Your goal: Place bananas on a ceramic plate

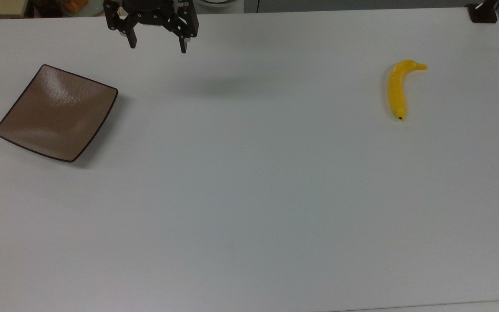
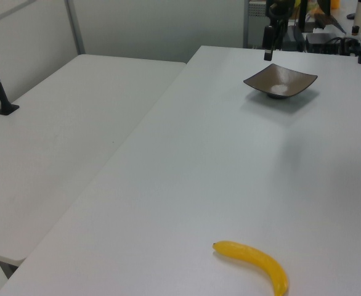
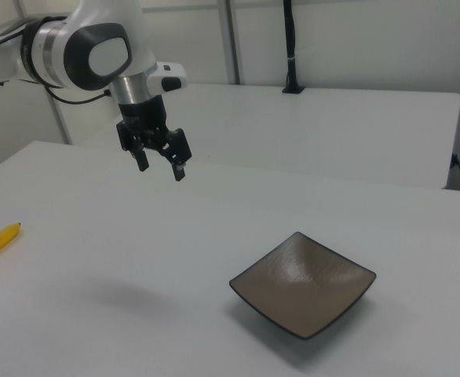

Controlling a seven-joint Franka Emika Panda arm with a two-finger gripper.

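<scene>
You have everything left to do — the banana lies on the table, well apart from the ceramic plate, which sits bare. Your gripper hangs spread and unladen near the plate — nothing grasped.

I am working in what is looking like a robotics lab: my arm is hanging over a white table, a second white table is standing beside it, a black camera post is rising from that table's far edge, and cabled equipment is crowding the background.
</scene>
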